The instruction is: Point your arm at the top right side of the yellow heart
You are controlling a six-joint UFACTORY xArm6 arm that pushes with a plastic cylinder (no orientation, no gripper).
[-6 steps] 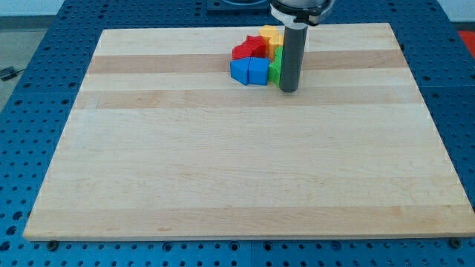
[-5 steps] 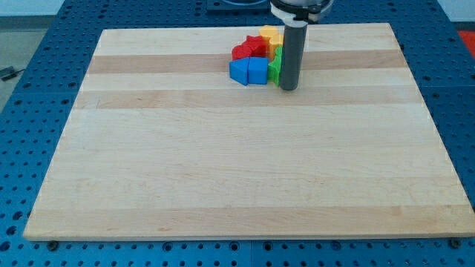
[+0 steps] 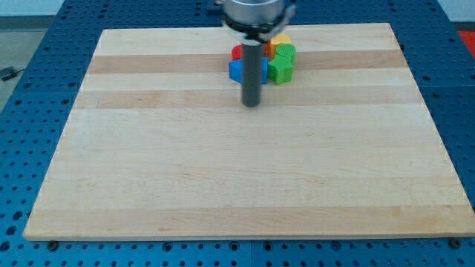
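A tight cluster of blocks sits near the view's top centre of the wooden board (image 3: 223, 170). My rod stands in front of it, and my tip (image 3: 252, 103) rests on the board just below the cluster, below the blue blocks (image 3: 236, 69). A red block (image 3: 237, 52) shows at the cluster's upper left. Green blocks (image 3: 281, 65) lie on its right side. A yellow block (image 3: 281, 38) peeks out at the cluster's top right; its lower part is hidden by a green block.
The board lies on a blue perforated table (image 3: 30, 111). The arm's round flange (image 3: 252, 13) hangs over the cluster at the view's top.
My tip has moved from the cluster's right side, beside the green blocks, leftward and down to a spot below the blue blocks. The green blocks now show fully.
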